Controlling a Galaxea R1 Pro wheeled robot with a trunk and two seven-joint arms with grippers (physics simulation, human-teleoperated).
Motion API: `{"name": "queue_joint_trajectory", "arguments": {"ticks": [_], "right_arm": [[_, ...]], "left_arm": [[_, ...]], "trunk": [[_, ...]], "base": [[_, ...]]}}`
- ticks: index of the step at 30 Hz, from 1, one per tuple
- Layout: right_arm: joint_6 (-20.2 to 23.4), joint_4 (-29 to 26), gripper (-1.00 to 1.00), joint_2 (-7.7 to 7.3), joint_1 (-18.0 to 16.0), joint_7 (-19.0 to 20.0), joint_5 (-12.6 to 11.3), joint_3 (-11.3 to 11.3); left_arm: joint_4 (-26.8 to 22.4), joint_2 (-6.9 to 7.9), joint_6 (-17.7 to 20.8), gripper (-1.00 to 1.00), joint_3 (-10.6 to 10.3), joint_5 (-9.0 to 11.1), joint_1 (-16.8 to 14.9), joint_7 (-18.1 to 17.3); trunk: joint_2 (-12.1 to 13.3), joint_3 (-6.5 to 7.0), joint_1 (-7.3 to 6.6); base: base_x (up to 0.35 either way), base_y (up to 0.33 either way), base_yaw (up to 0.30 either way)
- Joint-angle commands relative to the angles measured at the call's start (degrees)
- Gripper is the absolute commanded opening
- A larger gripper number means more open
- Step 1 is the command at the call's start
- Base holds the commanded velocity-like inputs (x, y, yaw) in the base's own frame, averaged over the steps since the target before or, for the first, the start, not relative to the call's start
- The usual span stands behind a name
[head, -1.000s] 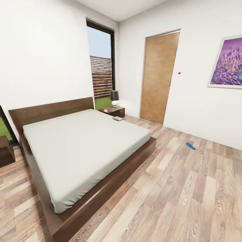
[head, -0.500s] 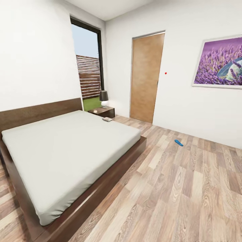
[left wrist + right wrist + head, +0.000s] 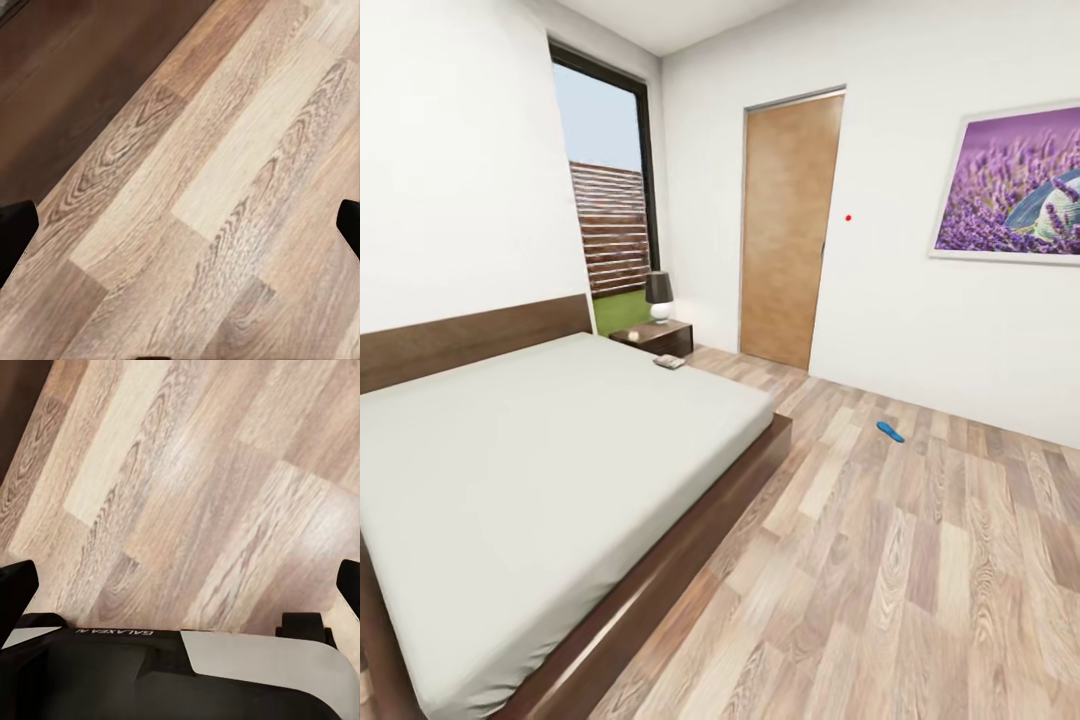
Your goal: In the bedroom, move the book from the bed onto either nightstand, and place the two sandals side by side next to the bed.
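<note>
The camera has swung right, the book (image 3: 669, 361) sits centre-left on the bed (image 3: 540, 450), and both hands (image 3: 180, 225) (image 3: 180, 585) hang released, empty.

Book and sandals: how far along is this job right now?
Nothing looks done. The book lies on the bed at its far corner, beside the nightstand with the lamp. One blue sandal lies out on the floor, apart from the bed. Nothing is in hand: both wrist views look down at bare planks between widely spaced fingertips. Left: move the book, find the second sandal, pair both beside the bed.
</note>
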Motion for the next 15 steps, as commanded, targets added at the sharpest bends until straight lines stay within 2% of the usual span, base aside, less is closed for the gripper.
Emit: {"name": "queue_joint_trajectory", "arguments": {"ticks": [1,11,15], "right_arm": [[0.0,0.0,1.0,0.01,0.0,0.4,-0.2,-0.2],[0.0,0.0,1.0,0.1,0.0,0.4,-0.2,-0.2],[0.0,0.0,1.0,0.1,0.0,0.5,-0.2,-0.1]], "left_arm": [[0.0,0.0,-0.2,1.0,0.0,0.0,0.0,0.0],[0.0,0.0,-0.2,1.0,0.1,0.0,0.0,0.0],[0.0,0.0,-0.2,1.0,0.1,0.0,0.0,0.0]], "trunk": [[0.0,-0.05,0.03],[0.0,-0.05,0.03],[0.0,-0.05,0.03]], "base": [[0.323,0.0,0.0],[0.323,0.0,0.0],[0.167,0.0,-0.061]]}}
